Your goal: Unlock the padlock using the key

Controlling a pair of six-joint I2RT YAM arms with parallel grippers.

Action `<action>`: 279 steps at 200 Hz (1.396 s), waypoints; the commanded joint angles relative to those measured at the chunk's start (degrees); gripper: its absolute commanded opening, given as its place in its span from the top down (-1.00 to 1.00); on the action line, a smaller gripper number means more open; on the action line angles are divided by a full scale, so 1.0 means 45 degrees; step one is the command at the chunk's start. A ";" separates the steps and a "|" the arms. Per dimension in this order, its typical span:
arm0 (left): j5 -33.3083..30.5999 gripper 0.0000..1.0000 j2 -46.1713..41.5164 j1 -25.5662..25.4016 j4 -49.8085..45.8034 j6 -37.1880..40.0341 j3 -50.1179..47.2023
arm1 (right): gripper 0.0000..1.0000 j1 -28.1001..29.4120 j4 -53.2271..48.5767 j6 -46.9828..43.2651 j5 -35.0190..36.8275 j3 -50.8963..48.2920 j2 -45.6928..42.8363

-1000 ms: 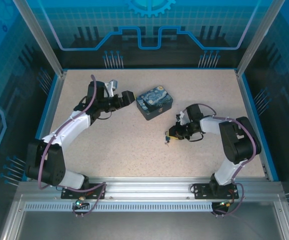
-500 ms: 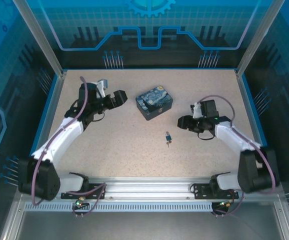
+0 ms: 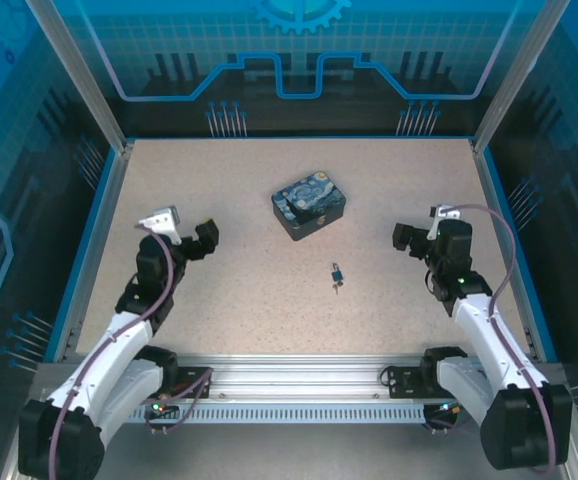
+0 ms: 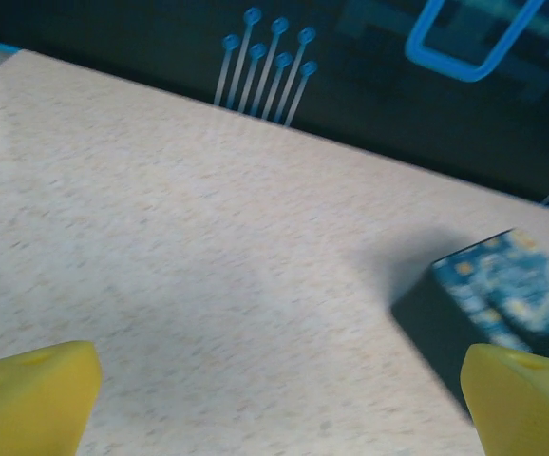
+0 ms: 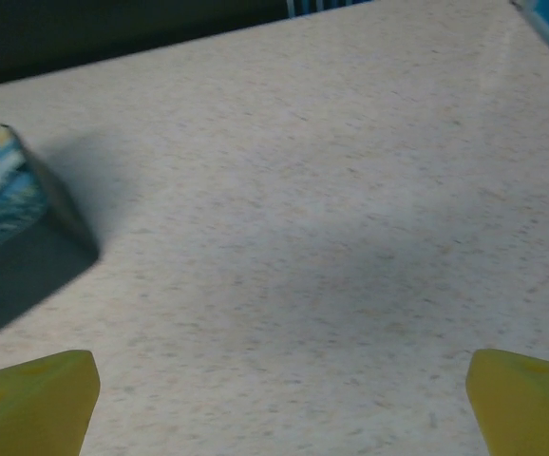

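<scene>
One padlock (image 3: 337,271), one key (image 3: 336,288), one tin box (image 3: 309,208); left gripper (image 4: 279,399) and right gripper (image 5: 279,399) both gape empty.

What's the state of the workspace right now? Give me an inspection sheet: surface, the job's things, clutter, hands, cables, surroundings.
Surface: speckled beige table, no spills seen.
Job's things: padlock lies near the middle, key at its near end; too small to tell if inserted.
Clutter: painted tin box, behind the padlock, apart from it.
Hands: left hand and right hand open, empty, off to either side.
Cables: left cable follows its arm; right cable loops off its arm; both away from the padlock.
Surroundings: blue printed panels around, metal rail at the near edge.
</scene>
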 commanded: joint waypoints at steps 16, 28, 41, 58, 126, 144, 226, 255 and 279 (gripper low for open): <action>-0.1271 -0.98 0.0582 0.0113 0.1920 0.2146 -0.0884 | -1.00 -0.0415 0.3697 -0.1071 0.0435 -0.1244 0.1592; -0.1374 -0.98 0.1104 0.0132 0.2514 0.2376 -0.1106 | -1.00 -0.0435 0.5085 -0.1055 0.0412 -0.1561 0.2355; -0.1376 -0.98 0.1826 0.0218 0.3293 0.2469 -0.1368 | -1.00 -0.0446 0.6368 -0.0995 0.0551 -0.1782 0.3355; -0.1055 -0.98 0.3007 0.0441 0.4203 0.2306 -0.1573 | -1.00 -0.0494 0.7148 -0.1005 0.0498 -0.1471 0.4247; 0.1704 -0.98 0.6743 0.1527 0.7142 0.3324 -0.0436 | -1.00 0.0151 1.1635 -0.2981 -0.0615 -0.1656 0.7458; 0.2088 -0.98 0.7214 0.1674 0.8069 0.3793 -0.0493 | -1.00 0.0298 1.0539 -0.3093 -0.0565 -0.1130 0.7412; 0.3330 -0.98 0.9739 0.2570 0.9226 0.3352 0.0189 | -1.00 0.0564 1.0332 -0.3302 -0.0190 -0.1040 0.7411; 0.3299 -0.98 0.9695 0.2574 0.9098 0.3367 0.0208 | -1.00 0.0582 1.0337 -0.3338 -0.0164 -0.1021 0.7428; 0.3294 -0.98 0.9695 0.2574 0.9101 0.3377 0.0202 | -1.00 0.0584 1.0323 -0.3330 -0.0166 -0.1022 0.7428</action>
